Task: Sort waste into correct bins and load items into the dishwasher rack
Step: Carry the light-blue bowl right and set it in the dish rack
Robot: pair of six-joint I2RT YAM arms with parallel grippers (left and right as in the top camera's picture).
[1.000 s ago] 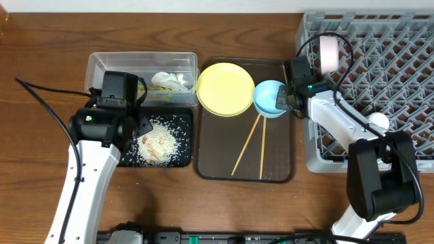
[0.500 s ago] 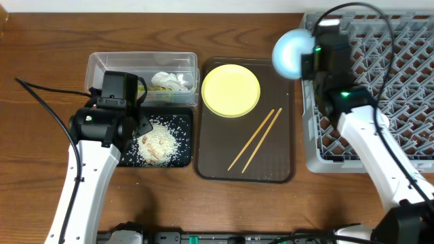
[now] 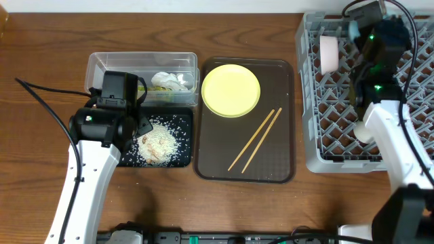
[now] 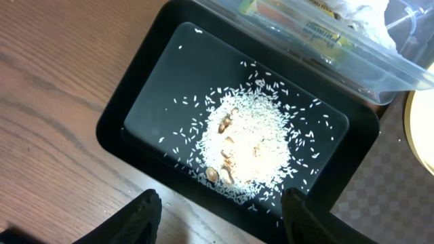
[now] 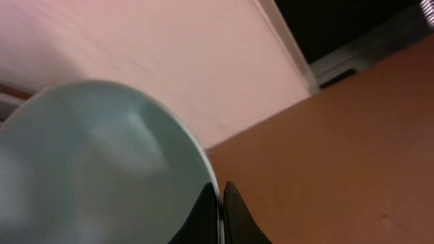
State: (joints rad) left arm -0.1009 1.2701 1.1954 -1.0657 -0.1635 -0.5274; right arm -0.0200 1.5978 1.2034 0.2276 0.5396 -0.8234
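Observation:
My right gripper (image 3: 361,28) is high over the back of the grey dishwasher rack (image 3: 407,88). In the right wrist view its fingers (image 5: 220,203) are shut on the rim of the light blue bowl (image 5: 88,163). The yellow plate (image 3: 230,89) and two chopsticks (image 3: 255,139) lie on the brown tray (image 3: 210,166). A small white cup (image 3: 329,53) lies in the rack. My left gripper (image 4: 224,220) is open and empty over the black tray (image 4: 135,102), which holds rice scraps (image 4: 251,142). The clear tub (image 3: 108,64) holds white paper scraps (image 3: 169,80) and the green-yellow wrapper (image 4: 319,27).
A white rounded item (image 3: 363,130) sits in the rack beside my right arm. The black tray (image 3: 183,159) lies between the tub and the table's front, with the brown tray on its right. A black cable (image 3: 41,95) trails across the wood at the left.
My right gripper has lifted the blue bowl off the brown tray and carried it right, over the rack. The plate and chopsticks shifted slightly. The left arm has not moved.

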